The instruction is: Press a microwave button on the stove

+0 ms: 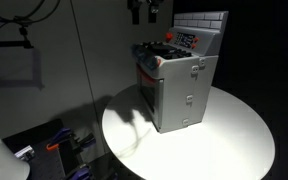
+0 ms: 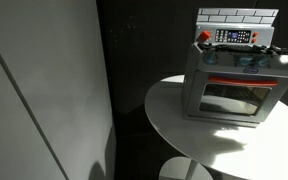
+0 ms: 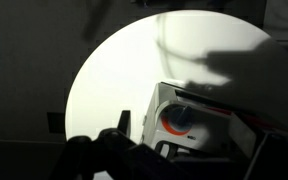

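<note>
The grey toy stove (image 1: 184, 95) stands on a round white table (image 1: 234, 140) and shows in both exterior views (image 2: 229, 85). Its tiled upright back carries a small red-and-white control panel (image 1: 187, 40), also seen from the front (image 2: 234, 36). My gripper (image 1: 144, 14) hangs above the stove's front top edge, apart from it, with its fingers spread and nothing between them. In the wrist view the dark fingers (image 3: 189, 150) frame the stove's top (image 3: 199, 120), where a dark knob with a red ring (image 3: 177, 117) shows. The gripper is out of view in the front-facing exterior view.
A tall pale panel (image 2: 44, 90) stands beside the table (image 2: 184, 130). Blue and orange clutter (image 1: 59, 140) lies on the dark bench beside the table. The surroundings are dark, and the stove sits near the table's back edge.
</note>
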You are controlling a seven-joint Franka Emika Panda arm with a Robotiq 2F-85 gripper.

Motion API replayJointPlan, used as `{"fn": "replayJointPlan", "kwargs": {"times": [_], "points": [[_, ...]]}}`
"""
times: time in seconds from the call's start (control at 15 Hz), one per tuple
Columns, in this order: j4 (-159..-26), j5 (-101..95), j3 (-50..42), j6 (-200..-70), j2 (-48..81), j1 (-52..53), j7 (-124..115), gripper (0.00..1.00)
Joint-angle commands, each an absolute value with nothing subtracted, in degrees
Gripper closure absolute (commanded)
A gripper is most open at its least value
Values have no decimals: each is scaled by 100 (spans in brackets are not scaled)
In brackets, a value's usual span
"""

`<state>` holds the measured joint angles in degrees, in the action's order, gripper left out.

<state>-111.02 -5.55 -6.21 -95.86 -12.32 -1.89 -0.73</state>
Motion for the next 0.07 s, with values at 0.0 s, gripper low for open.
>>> {"fn": "replayJointPlan", "kwargs": {"times": [0.0], "points": [[-11085, -537, -543, -9571, -1219, -278, -56, 0]]}}
